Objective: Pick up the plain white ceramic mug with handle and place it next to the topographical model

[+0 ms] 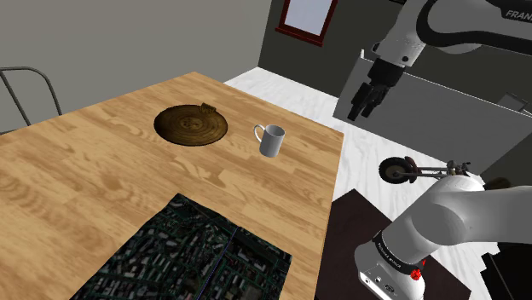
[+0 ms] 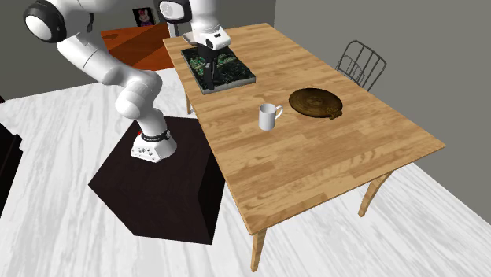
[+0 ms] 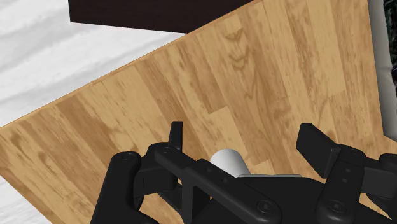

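The white mug (image 1: pixel 271 141) with a handle stands upright on the wooden table (image 1: pixel 102 170), near the edge by the stand. The topographical model (image 1: pixel 196 256), a dark green-grey relief slab, lies at the table's near end in the shoulder view. My black gripper (image 1: pixel 363 104) hangs open and empty, high in the air, up and to the right of the mug in that view. In the second exterior view the gripper (image 2: pixel 205 63) shows in front of the model (image 2: pixel 218 67), with the mug (image 2: pixel 269 116) further along the table. Between the spread fingers (image 3: pixel 176 135) the mug (image 3: pixel 228 160) peeks over the hand.
A round dark brown dish (image 1: pixel 192 124) lies beyond the mug. A metal chair (image 2: pixel 360 63) stands at the far side of the table (image 2: pixel 315 157). The dark stand (image 2: pixel 157 189) sits on white floor beside the table. A small scooter (image 1: pixel 409 170) lies behind the arm.
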### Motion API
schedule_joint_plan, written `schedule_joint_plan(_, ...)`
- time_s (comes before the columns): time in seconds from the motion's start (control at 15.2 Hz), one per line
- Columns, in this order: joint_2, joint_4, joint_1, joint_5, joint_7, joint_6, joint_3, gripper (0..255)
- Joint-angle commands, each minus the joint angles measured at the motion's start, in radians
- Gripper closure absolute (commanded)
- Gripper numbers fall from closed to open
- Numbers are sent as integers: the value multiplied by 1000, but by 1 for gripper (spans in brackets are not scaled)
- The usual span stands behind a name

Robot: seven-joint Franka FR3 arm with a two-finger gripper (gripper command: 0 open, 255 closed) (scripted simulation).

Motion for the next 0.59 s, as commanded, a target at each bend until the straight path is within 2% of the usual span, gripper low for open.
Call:
schedule_joint_plan(0.0, 0, 0, 0, 0, 0, 0, 0, 0)
schedule_joint_plan(0.53, 304, 65, 8, 5, 45, 219, 59, 0)
